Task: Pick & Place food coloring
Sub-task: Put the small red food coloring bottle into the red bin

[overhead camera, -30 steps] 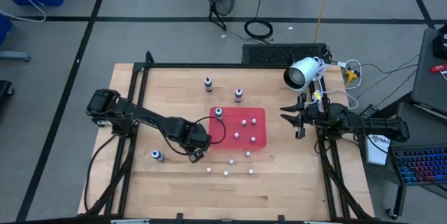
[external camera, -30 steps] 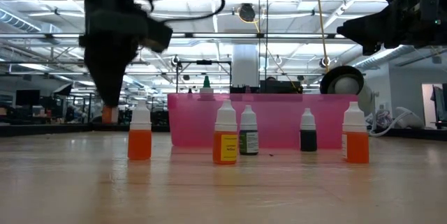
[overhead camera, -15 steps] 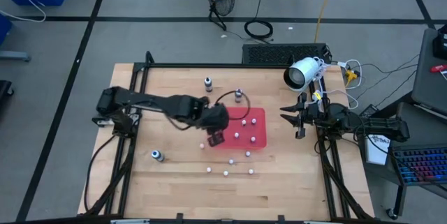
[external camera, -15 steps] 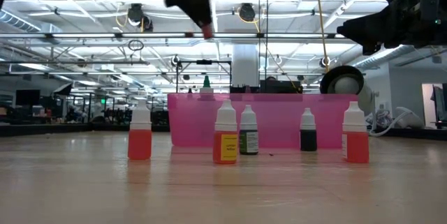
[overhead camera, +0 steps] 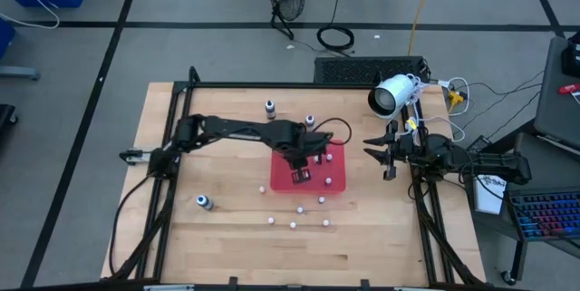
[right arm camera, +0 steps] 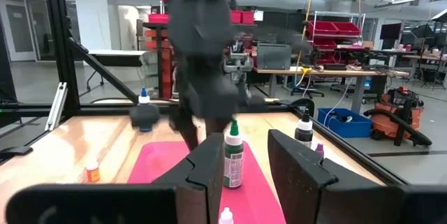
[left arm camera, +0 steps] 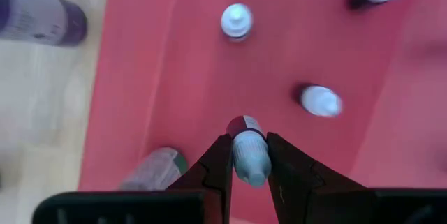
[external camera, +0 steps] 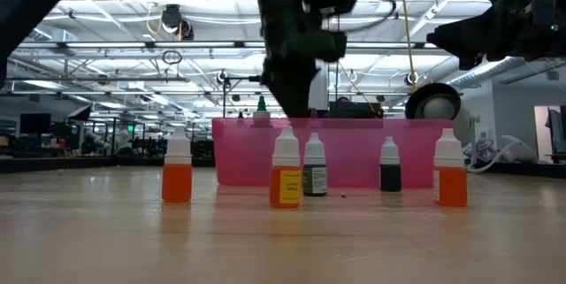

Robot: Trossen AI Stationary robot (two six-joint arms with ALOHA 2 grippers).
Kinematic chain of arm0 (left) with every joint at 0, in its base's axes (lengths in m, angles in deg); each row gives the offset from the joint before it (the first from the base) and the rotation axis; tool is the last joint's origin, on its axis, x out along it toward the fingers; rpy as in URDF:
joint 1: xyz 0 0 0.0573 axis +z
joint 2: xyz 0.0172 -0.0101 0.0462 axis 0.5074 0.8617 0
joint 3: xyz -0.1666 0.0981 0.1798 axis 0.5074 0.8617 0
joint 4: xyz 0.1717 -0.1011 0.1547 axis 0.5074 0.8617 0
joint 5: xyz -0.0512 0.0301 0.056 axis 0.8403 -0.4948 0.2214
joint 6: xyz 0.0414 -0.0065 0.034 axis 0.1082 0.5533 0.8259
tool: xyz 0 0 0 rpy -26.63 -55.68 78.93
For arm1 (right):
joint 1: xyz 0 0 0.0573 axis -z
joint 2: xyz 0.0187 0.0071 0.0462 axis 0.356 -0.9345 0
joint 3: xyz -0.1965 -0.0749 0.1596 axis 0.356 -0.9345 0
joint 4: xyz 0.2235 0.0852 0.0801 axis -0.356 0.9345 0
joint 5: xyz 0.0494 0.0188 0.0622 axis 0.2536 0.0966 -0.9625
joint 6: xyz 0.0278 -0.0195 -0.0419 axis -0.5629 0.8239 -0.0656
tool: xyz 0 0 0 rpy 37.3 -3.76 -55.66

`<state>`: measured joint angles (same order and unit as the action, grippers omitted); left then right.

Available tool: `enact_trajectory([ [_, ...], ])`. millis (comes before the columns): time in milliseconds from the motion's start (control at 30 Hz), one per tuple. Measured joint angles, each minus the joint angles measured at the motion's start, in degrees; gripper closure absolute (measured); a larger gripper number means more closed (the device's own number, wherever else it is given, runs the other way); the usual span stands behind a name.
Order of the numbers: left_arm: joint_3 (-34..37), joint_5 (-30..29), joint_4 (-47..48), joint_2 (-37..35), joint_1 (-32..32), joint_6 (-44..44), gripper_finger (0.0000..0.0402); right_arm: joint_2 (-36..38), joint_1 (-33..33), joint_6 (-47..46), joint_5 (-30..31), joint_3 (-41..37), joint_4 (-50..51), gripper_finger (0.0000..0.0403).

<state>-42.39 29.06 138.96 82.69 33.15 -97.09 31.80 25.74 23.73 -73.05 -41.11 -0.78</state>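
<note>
My left gripper (overhead camera: 300, 175) hangs over the red tray (overhead camera: 337, 182), shut on a small food coloring bottle (left arm camera: 248, 155) with a whitish top and a reddish body. In the low view this gripper (external camera: 299, 98) is just above the pink tray wall (external camera: 354, 147). Several white-topped bottles stand in the tray (left arm camera: 236, 21) (left arm camera: 320, 101). More bottles (overhead camera: 293, 225) stand on their bases on the wood near the tray. A green one (right arm camera: 232, 158) shows in the right wrist view. My right gripper (overhead camera: 384, 155) waits open at the table's right edge. My left gripper pinches the small bottle's upper part (left arm camera: 249, 147) between its two fingers (left arm camera: 221, 165), coming from above and pointing down. The bottle is upright, its reddish lower end (left arm camera: 240, 123) toward the tray floor. I cannot tell whether it touches the floor.
Bottles stand outside the tray on the far side (overhead camera: 269, 107) (overhead camera: 309, 123) and the near left (overhead camera: 205, 202). In the low view an orange (external camera: 177, 173), a yellow (external camera: 285, 178), two dark (external camera: 390, 173) and another orange bottle (external camera: 449, 173) line the tray's near side.
My left gripper has lifted a small reddish bottle off the near-left part of the table. It carried the bottle up and toward the table's right, then lowered it over the red tray. The right arm has kept still.
</note>
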Motion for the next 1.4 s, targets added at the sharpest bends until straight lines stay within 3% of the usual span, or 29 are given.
enact_trajectory([
  [533, 0.0, 6.1, -6.9, 5.0, 3.3, 0.2, 0.0333, 0.0, 0.0, 0.0, 0.0, 0.0, 0.0, 0.0303],
  [1233, 0.0, 6.2, -7.4, 5.5, 3.1, -0.5, 0.0324, 0.0, 0.0, 0.0, 0.0, 0.0, 0.0, 0.0303],
  [1400, 0.0, 6.2, -7.4, 5.5, 3.0, -0.7, 0.0306, 0.0, 0.0, 0.0, 0.0, 0.0, 0.0, 0.0303],
])
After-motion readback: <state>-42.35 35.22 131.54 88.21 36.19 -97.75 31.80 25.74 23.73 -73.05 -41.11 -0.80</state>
